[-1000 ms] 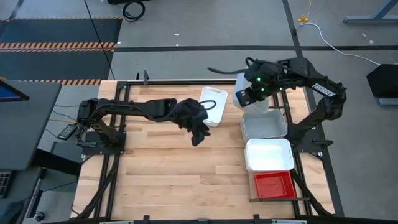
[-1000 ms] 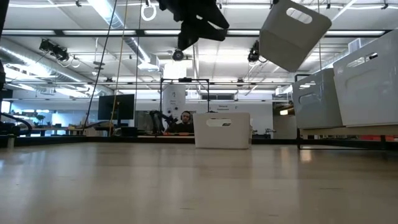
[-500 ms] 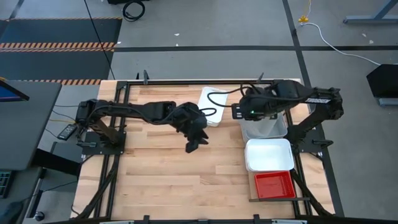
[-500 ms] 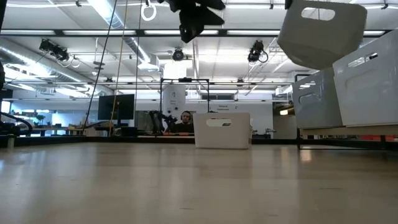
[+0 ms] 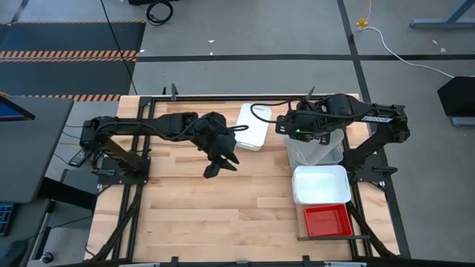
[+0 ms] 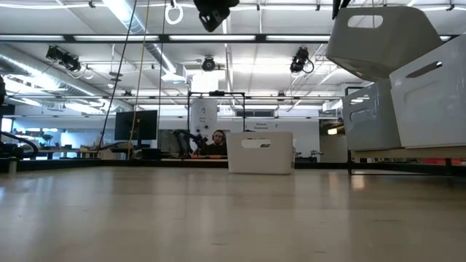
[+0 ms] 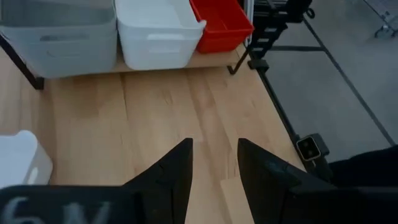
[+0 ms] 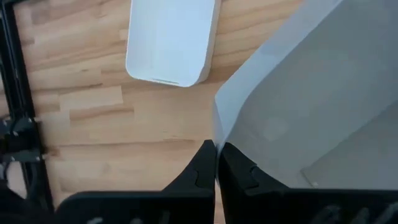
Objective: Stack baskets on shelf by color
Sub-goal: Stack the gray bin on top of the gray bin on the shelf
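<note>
Grey basket, pinched by the right gripper, has swung above the grey shelf stack; left gripper, part-open and empty, withdrew

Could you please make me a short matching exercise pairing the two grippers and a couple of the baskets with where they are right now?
1. left gripper
2. right gripper
3. red basket
4. lone white basket

A. on the tabletop, off the shelf
B. shut on the grey basket's wall
C. empty, above the bare tabletop
D. at the shelf's near end

Pairs: 1-C, 2-B, 3-D, 4-A
</note>
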Controlling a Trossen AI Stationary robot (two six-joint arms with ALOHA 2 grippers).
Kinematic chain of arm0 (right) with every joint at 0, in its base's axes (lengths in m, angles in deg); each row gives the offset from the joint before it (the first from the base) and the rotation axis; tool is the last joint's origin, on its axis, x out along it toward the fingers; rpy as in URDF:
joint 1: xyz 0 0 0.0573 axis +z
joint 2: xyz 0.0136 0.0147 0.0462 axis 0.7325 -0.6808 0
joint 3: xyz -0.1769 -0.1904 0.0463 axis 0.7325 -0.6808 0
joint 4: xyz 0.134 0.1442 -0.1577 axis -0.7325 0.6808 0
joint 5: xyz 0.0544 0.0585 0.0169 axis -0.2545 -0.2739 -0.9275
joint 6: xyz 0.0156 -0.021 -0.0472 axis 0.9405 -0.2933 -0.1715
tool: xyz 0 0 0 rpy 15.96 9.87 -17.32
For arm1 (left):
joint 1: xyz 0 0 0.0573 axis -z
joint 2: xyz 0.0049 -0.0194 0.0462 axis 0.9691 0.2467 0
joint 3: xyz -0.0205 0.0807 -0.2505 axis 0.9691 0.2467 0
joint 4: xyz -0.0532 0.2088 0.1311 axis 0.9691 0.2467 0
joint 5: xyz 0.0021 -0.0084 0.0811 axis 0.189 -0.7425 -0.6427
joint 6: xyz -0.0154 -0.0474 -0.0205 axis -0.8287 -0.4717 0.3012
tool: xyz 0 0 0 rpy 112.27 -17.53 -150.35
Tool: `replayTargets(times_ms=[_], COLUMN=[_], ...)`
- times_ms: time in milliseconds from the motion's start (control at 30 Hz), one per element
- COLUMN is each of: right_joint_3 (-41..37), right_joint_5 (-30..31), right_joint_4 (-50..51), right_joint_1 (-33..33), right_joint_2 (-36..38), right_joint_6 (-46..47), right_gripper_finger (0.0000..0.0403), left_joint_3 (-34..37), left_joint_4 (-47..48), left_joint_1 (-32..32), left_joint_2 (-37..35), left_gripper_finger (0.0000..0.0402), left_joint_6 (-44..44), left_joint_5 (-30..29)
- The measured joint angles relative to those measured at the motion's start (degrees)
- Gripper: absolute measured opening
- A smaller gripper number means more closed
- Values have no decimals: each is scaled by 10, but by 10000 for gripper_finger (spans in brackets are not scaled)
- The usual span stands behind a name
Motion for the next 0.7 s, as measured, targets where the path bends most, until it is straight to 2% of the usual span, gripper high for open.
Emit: replayTargets(times_ms=[233, 400, 533, 700], right_joint_3=[0, -1, -21, -86], right_joint_5=[-8, -14, -14, -28], right_joint_4=[0, 0, -1, 0], right_joint_1=[29, 64, 59, 38], right_joint_2=[0, 0, 7, 30], right_joint_6=[79, 123, 124, 135], right_gripper_finger=[4, 4, 4, 6], left_joint_3=[0, 0, 0, 0], left_joint_4=[23, 43, 50, 60], left_joint_1=[1, 2, 1, 2], left_joint_2=[-8, -21, -29, -30], left_gripper_finger=[133, 133, 133, 133], left_joint_6=[-13, -3, 16, 18], left_joint_5=[34, 35, 36, 36])
